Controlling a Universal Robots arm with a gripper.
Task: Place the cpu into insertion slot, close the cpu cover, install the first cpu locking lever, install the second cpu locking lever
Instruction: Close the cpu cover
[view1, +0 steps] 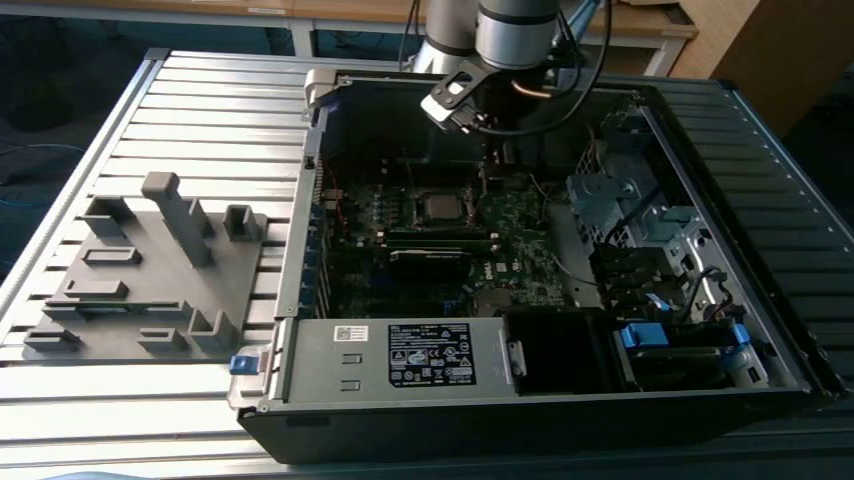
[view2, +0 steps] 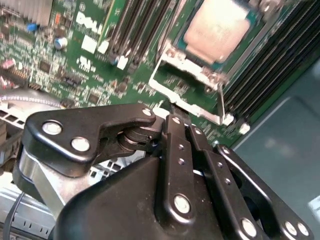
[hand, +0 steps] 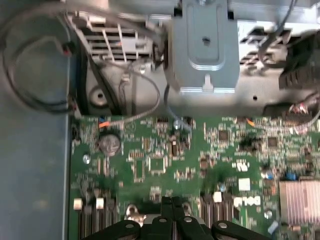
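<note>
The cpu (view2: 220, 25), a dull silver square, lies in the insertion slot (view2: 176, 50) on the green motherboard; it is the grey square among the memory slots in the exterior view (view1: 438, 207). The cpu cover (view2: 190, 66), a silvery frame with a square opening, stands swung open beside the socket, and green board shows through it. A thin metal locking lever (view2: 220, 100) runs along the cover's side. My gripper (view2: 172, 119) is shut with nothing between its fingers, its tips just short of the cover's outer edge. It hangs inside the case (view1: 495, 175) and shows over the board (hand: 173, 200).
The open computer case (view1: 307, 260) lies on a slatted metal table. A grey fixture plate (view1: 147, 270) with upright blocks sits at the exterior view's left. A power supply (view1: 400, 355), drive cage (view1: 621, 200), loose cables (hand: 30, 65), a grey bracket (hand: 202, 45) and a heatsink (hand: 299, 200) surround the board.
</note>
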